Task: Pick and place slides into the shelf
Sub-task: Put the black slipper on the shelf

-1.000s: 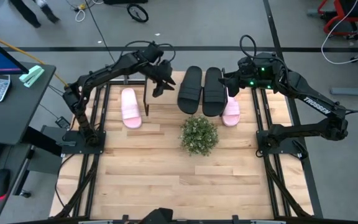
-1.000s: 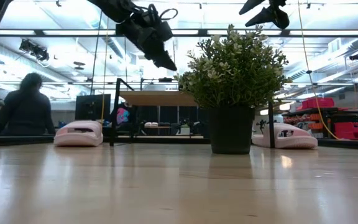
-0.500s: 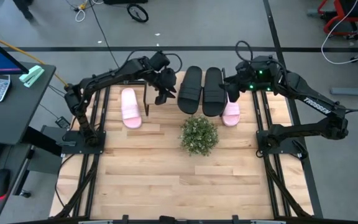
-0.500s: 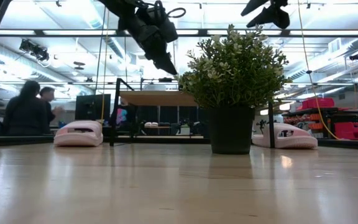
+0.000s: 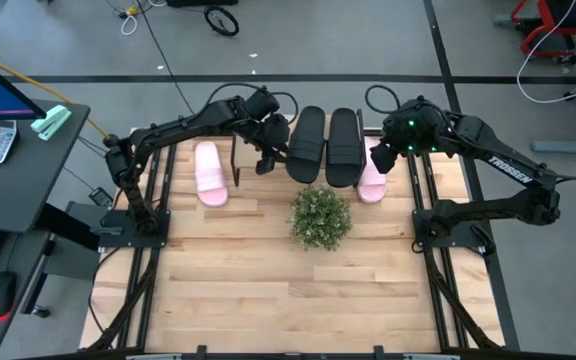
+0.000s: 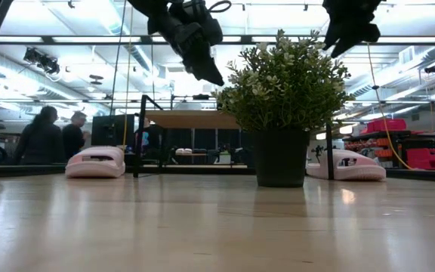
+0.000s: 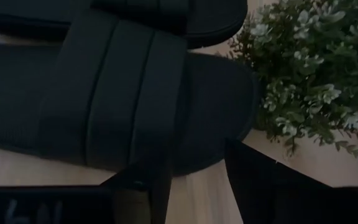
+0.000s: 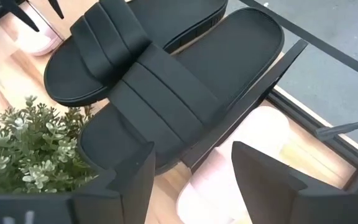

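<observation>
High view: nearest, a potted plant [image 5: 320, 217] is standing mid-table. Beyond it, two black slides [image 5: 325, 146] are lying on the shelf [image 5: 236, 160], pink slides [image 5: 208, 173] flanking. The left gripper [image 5: 266, 160] and right gripper [image 5: 380, 155] are hovering beside them, fingers parted, empty.

blk slides [image 5: 326, 146] on shelf | pink slide [image 5: 209, 173] L | plant [image 5: 320, 217] front | pincers prob. open
</observation>
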